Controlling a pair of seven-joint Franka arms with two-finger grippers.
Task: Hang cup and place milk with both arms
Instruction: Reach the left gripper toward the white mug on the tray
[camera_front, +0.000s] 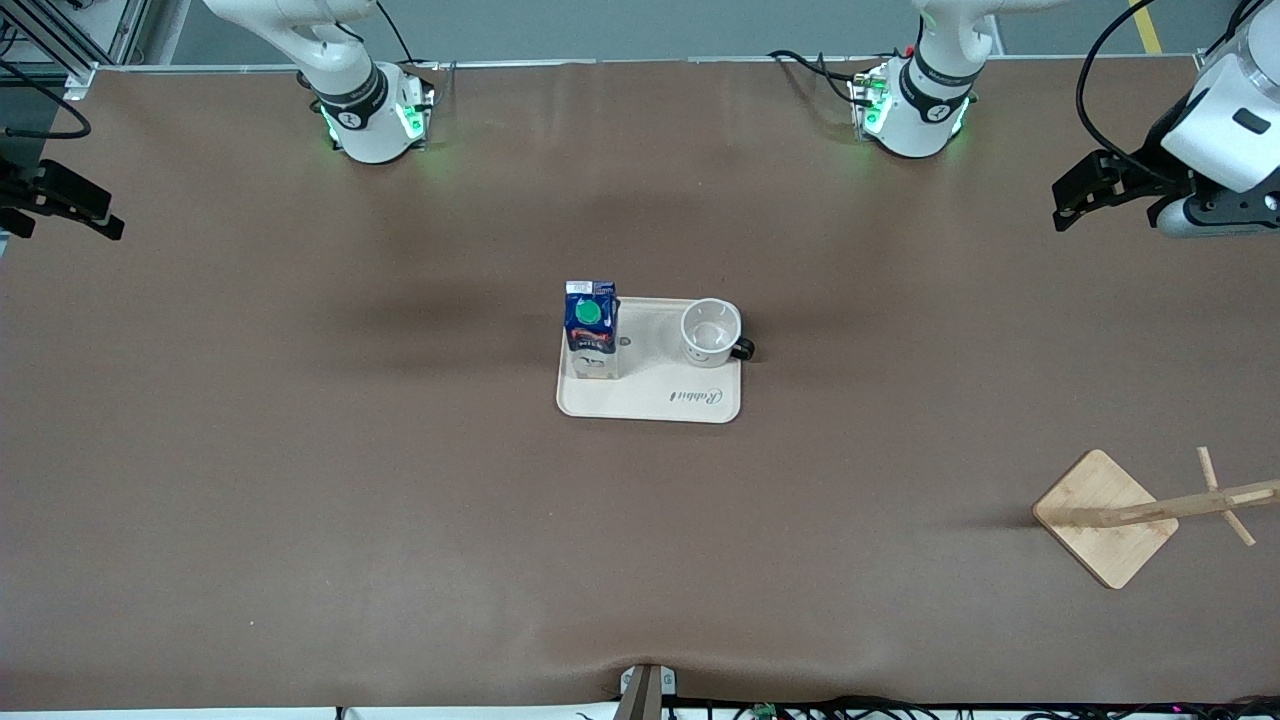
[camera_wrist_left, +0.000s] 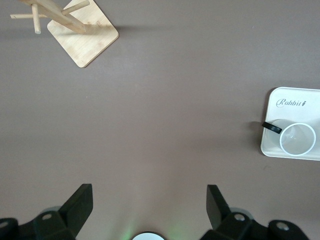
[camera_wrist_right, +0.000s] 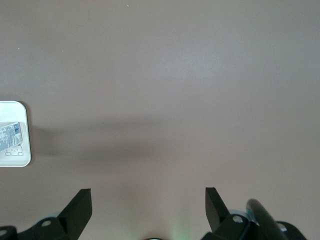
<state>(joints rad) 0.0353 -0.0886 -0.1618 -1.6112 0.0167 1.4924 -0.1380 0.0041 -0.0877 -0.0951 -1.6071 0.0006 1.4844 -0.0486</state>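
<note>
The white cup (camera_front: 712, 333) with a black handle stands upright on a cream tray (camera_front: 660, 402) in the middle of the table. The milk (camera_front: 591, 330), blue-topped with a green cap, stands upright on the same tray beside the cup, toward the right arm's end. My left gripper (camera_front: 1062, 203) hangs open and empty over the left arm's end of the table. My right gripper (camera_front: 105, 215) hangs open and empty over the right arm's end. The left wrist view shows its open gripper (camera_wrist_left: 149, 200), the cup (camera_wrist_left: 298, 140) and the tray (camera_wrist_left: 295, 107). The right wrist view shows its open gripper (camera_wrist_right: 148, 200) and the milk (camera_wrist_right: 11, 134).
A wooden cup rack (camera_front: 1110, 515) with pegs on a square base stands near the left arm's end, nearer the front camera than the tray; it also shows in the left wrist view (camera_wrist_left: 82, 35). The brown table (camera_front: 400, 500) spreads wide around the tray.
</note>
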